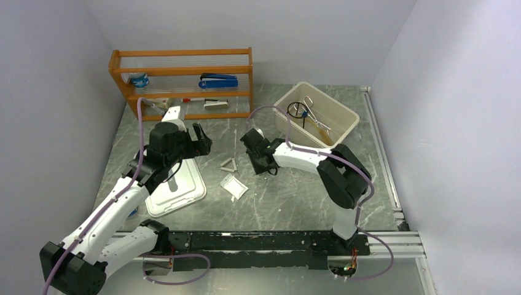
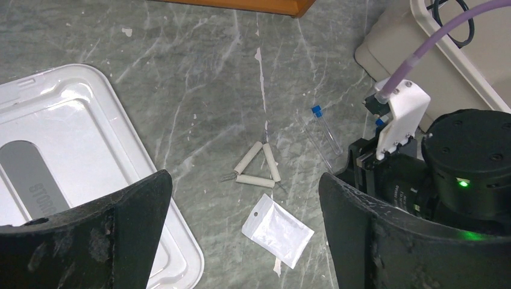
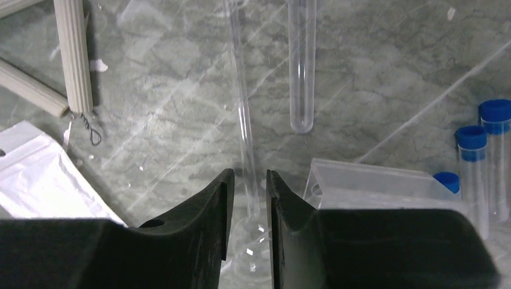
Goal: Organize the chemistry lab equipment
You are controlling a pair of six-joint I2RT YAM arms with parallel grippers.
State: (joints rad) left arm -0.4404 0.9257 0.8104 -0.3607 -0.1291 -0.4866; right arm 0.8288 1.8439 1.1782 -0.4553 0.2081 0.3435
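Note:
In the right wrist view my right gripper is closing its fingers around a thin clear pipette by its bulb, lying on the table. A clear tube lies just beyond it. A clear rack and blue-capped tubes are to its right. The white triangle and a white paper packet lie mid-table. My left gripper hangs wide open above them, holding nothing; in its view the triangle and packet show between the fingers.
A beige bin at the back right holds a black wire ring and metal tongs. An orange shelf with a blue stapler stands at the back. A white lid lies under the left arm.

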